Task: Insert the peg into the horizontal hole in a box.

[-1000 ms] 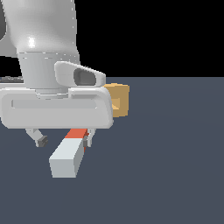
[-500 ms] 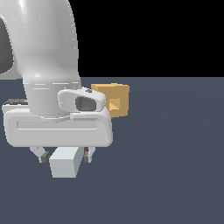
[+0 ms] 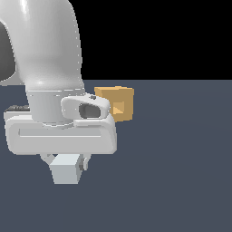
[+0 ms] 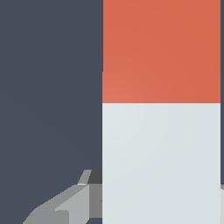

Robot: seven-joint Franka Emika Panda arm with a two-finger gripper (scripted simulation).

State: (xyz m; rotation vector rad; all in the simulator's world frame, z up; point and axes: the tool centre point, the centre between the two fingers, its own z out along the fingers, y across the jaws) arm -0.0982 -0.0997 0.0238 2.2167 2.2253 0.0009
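Note:
The peg (image 3: 66, 174) lies on the dark floor, its pale grey-white end facing the exterior camera. In the wrist view its white part (image 4: 161, 162) and red-orange end (image 4: 161, 50) fill much of the picture. My gripper (image 3: 65, 162) is low over the peg, with one finger (image 3: 46, 158) on each side, both against the peg's sides. The tan-orange box (image 3: 117, 103) stands behind, toward the exterior view's right, and its square hole (image 3: 119, 109) faces that camera. The peg's red end is hidden by my hand in the exterior view.
The white arm and hand (image 3: 59, 136) block most of the exterior view's left half. Dark flat floor (image 3: 181, 172) surrounds the peg and box.
My hand has come down over the peg, hiding its red end in the exterior view. The fingers have moved in against the peg's sides.

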